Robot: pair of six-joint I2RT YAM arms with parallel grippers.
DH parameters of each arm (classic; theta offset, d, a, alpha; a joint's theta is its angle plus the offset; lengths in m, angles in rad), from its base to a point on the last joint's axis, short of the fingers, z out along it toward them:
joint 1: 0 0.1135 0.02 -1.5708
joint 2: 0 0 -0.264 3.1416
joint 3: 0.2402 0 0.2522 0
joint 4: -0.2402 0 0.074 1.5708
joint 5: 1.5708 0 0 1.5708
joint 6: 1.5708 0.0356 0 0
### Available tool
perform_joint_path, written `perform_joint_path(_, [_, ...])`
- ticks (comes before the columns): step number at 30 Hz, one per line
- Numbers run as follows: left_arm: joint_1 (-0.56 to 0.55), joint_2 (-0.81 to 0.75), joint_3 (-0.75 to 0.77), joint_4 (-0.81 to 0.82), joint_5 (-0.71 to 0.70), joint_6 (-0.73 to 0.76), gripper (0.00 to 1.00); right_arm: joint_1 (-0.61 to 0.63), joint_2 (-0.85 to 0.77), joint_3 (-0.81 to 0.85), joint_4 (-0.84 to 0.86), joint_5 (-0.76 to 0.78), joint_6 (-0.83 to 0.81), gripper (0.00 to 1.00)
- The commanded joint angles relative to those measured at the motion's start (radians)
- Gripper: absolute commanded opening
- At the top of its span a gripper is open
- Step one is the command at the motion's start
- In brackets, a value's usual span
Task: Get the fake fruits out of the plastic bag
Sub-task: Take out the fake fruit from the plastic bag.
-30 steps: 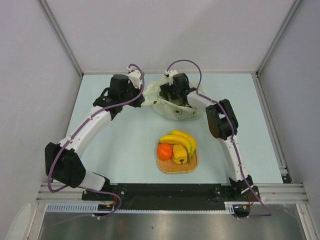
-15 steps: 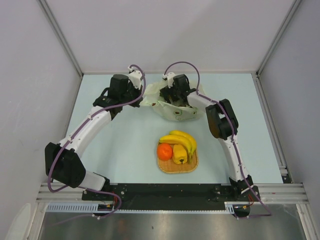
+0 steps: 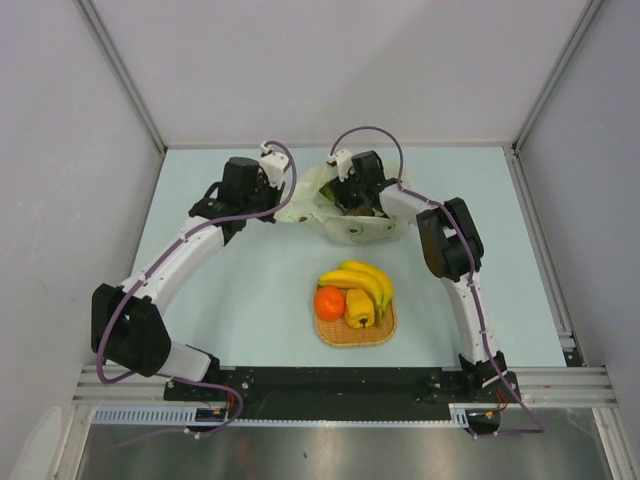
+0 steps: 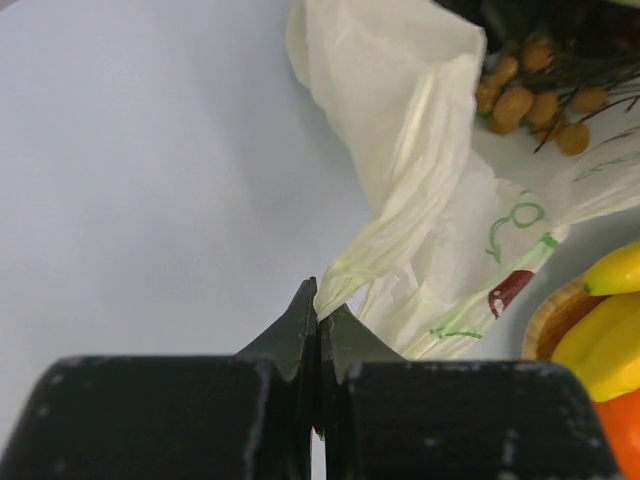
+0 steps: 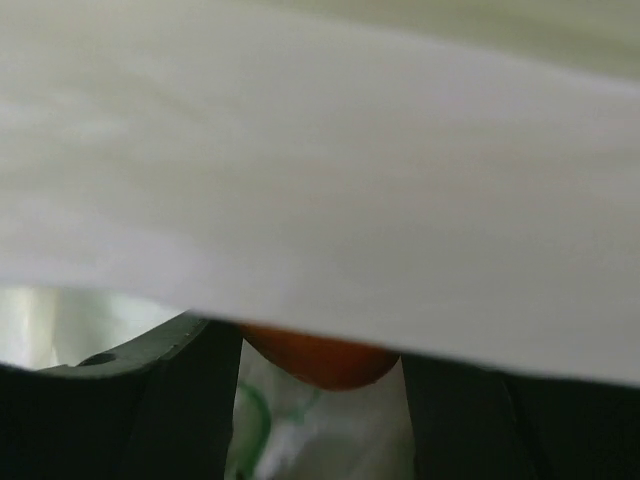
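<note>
Three fake fruits, a banana bunch point(image 3: 360, 280), an orange point(image 3: 329, 302) and a yellow pepper-like fruit point(image 3: 361, 308), sit on the woven mat point(image 3: 377, 334) at the middle of the desk point(image 3: 230, 290), toward its near edge. The plastic bag point(image 3: 352, 228) lies near the far edge, a brown nut-like cluster point(image 4: 530, 95) showing at its mouth. The left gripper point(image 4: 318, 305) is pinched tight on a twisted strip of the bag. The right gripper point(image 5: 320, 395) reaches inside, a reddish-orange fruit point(image 5: 320, 362) between its fingers; whether they clamp it I cannot tell.

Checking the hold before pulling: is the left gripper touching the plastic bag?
Touching. The left wrist view shows the left gripper shut on a twisted edge of the plastic bag.
</note>
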Motion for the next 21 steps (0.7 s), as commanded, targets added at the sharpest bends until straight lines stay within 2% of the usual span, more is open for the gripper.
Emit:
perform_joint_path(1, [-0.016,-0.055,-0.077,-0.005,-0.075,0.1,0.0,-0.012,-0.144,-0.119,-0.036,-0.035,0.068,0.45])
perform_joint_path(5, [-0.048,-0.069,-0.123,0.004,-0.138,0.117,0.0,0.008,-0.223,-0.236,0.002,-0.046,0.11,0.42])
perform_joint_path(14, [-0.062,-0.021,-0.105,0.029,-0.141,0.092,0.0,0.006,-0.27,-0.244,-0.032,-0.129,0.15,0.25])
perform_joint_path(21, [-0.062,0.01,-0.056,0.04,-0.167,0.077,0.0,-0.026,-0.403,-0.279,-0.125,-0.224,0.108,0.25])
